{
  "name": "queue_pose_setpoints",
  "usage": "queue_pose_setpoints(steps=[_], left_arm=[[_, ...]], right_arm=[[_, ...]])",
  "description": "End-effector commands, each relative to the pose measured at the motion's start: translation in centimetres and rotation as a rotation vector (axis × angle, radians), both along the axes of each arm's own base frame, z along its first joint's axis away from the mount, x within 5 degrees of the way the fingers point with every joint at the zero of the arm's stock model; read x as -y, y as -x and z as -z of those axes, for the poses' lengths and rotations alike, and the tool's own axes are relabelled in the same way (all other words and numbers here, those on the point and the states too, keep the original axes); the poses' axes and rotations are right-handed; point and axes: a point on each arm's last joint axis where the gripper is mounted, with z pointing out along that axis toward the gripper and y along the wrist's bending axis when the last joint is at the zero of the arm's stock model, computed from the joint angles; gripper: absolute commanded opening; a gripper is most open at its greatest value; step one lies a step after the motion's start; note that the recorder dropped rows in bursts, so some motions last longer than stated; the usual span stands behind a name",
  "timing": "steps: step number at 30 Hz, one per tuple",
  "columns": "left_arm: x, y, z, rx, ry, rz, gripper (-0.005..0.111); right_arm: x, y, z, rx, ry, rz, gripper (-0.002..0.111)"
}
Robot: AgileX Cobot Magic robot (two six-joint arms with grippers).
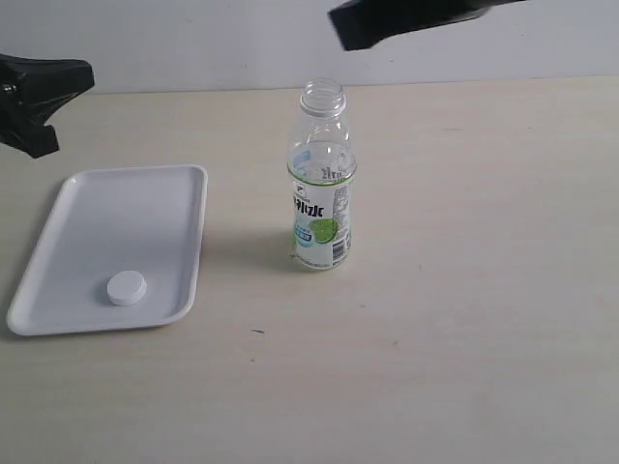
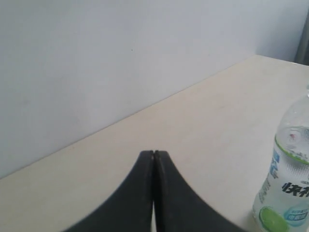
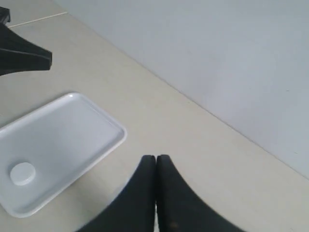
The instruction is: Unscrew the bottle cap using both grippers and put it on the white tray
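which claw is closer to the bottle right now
Right. The right claw hangs above the bottle; the left claw is far off, beyond the white tray.

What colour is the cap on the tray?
The bottle cap is white, clearest in the exterior view.

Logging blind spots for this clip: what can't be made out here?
- Exterior view: black right gripper cut off by top edge, black left gripper by left edge.
- Left wrist view: small clear plastic bottle cropped by frame edge, neck unseen.
- Exterior view: label print too small.
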Motion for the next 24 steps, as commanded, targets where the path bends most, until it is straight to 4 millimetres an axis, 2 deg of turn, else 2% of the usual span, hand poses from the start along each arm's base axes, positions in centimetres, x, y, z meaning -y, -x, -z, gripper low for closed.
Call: queue_pose_setpoints(steps=[1, 4, 6, 9, 12, 15, 20, 24], left_arm=[[1.6, -0.1, 0.4, -0.055, 0.008, -0.032, 0.0], [2.5, -0.2, 0.4, -0.128, -0.047, -0.16, 0.0], [3.1, 0.2, -0.3, -0.138, -0.083, -0.218, 0.0], [4.3, 1.6, -1.7, -0.133, -0.118, -0.234, 0.0], [4.9, 3.8, -2.6, -0.133, -0.115, -0.242, 0.0], [4.5, 6.6, -2.9, -0.117, -0.072, -0.252, 0.0], [1.9, 13.7, -2.7, -0.019, 0.014, -0.341, 0.0], [0.3, 17.9, -2.3, 0.042, 0.026, -0.397, 0.0]], right_arm=[[2.4, 1.8, -0.3, 0.027, -0.005, 0.047, 0.0], [2.9, 3.2, -0.6, -0.005, -0.007, 0.046, 0.0], [3.1, 3.7, -0.9, -0.011, -0.021, 0.044, 0.0], [3.3, 4.1, -1.4, 0.005, -0.033, 0.045, 0.0], [3.3, 4.2, -1.5, 0.009, -0.035, 0.045, 0.0], [3.3, 4.2, -1.5, 0.01, -0.034, 0.044, 0.0], [3.3, 4.2, -1.5, 0.009, -0.036, 0.044, 0.0], [3.3, 4.2, -1.5, 0.008, -0.038, 0.044, 0.0]])
